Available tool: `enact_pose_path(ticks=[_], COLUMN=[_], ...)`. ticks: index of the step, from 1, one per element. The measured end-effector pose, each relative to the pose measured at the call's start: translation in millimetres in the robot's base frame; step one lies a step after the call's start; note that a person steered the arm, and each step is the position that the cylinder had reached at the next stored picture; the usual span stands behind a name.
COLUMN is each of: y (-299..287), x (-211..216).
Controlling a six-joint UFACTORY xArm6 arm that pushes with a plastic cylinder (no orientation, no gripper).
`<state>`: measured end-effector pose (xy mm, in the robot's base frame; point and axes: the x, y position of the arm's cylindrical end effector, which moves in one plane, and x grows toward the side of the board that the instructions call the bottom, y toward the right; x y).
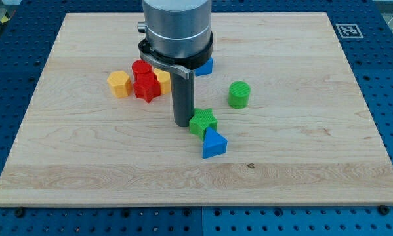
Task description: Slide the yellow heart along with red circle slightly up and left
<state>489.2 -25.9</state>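
Note:
The red circle (141, 67) and the yellow heart (163, 80) sit left of the board's middle, packed against a red star (145, 88). The heart is partly hidden behind the rod. My tip (182, 124) rests on the board below and to the right of this cluster, a short gap from the heart. It is just left of a green star (202, 122), touching or nearly touching it.
A yellow hexagon (119, 84) lies left of the red star. A blue block (205, 65) peeks out right of the arm. A green cylinder (239, 94) stands to the right. A blue triangle (214, 143) lies below the green star. The wooden board (301, 170) is surrounded by a blue perforated table.

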Motion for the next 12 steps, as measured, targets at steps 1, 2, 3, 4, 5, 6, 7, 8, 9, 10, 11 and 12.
enact_pose_path(ticks=[1, 2, 3, 4, 5, 6, 7, 8, 9, 10, 11, 12], y=[0.0, -6.6, -21.4, -23.3, -29.8, -29.0, -6.0, -2.7, -3.2, -14.4, -20.6, -27.1], x=[0.0, -6.5, -21.0, -24.9, -36.6, -39.4, -54.2, -55.4, -56.0, -69.9, -81.6, -101.2])
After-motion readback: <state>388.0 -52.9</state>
